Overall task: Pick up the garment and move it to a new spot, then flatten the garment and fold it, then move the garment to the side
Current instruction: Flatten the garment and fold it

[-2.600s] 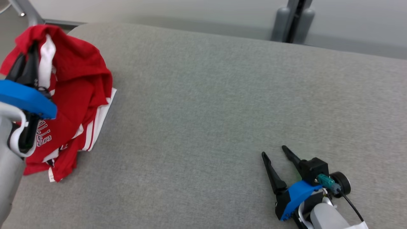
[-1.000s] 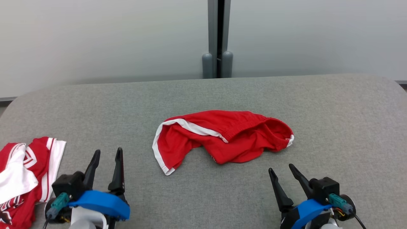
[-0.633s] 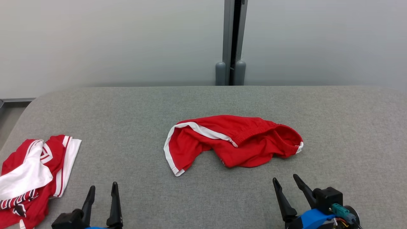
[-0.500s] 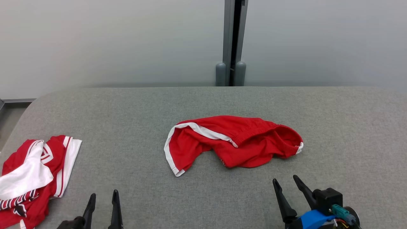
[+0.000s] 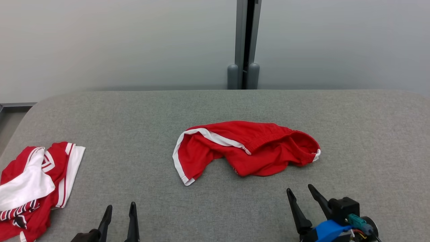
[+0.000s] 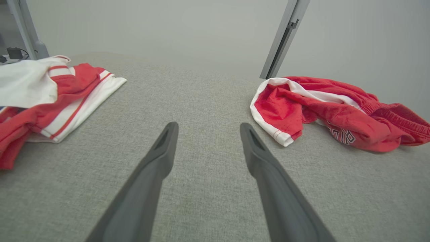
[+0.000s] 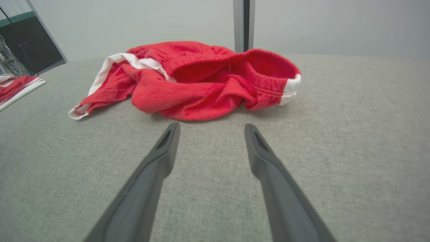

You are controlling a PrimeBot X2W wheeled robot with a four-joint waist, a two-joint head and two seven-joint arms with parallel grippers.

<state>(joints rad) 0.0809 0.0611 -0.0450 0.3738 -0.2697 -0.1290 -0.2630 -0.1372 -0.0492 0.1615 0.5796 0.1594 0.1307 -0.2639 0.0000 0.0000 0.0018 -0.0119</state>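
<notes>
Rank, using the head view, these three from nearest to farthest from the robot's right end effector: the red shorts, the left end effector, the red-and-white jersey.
Measured from the right end effector:
1. The red shorts: just ahead of it, in the middle.
2. The left end effector: across to the left, at the near edge.
3. The red-and-white jersey: farthest left, beyond the left end effector.

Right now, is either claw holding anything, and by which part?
Nothing is held. The left claw and the right claw both stand open and empty, short of the red shorts.
</notes>
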